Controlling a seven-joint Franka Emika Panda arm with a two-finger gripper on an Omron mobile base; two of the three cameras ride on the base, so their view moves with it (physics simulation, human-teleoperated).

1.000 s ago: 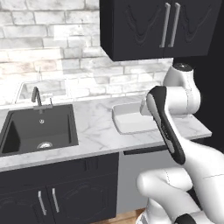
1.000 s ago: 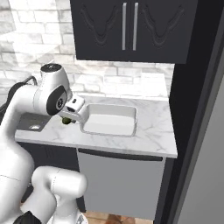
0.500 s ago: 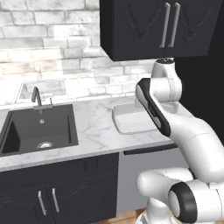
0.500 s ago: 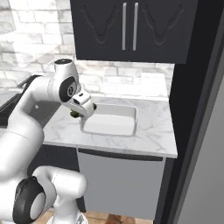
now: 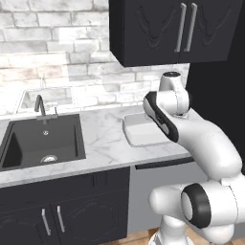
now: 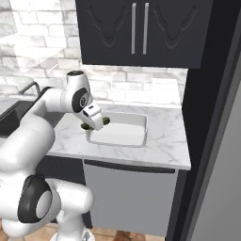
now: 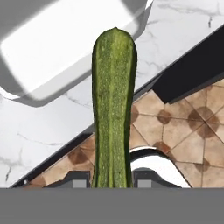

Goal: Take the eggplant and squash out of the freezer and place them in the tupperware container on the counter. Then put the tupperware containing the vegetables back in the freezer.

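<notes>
- Between the two fingertips, the gripper [image 7: 112, 183] is clamped on one long green squash [image 7: 113, 109], which juts straight out from the jaws.
- Just past the squash's tip lies one white tupperware container [image 7: 65, 48], resting on the marble counter [image 6: 164, 141].
- Beside the container's left end hangs the gripper.

Even, bright rendered light; soft shadows; slight blur; glare patch on brick wall [image 5: 43, 72].
</notes>
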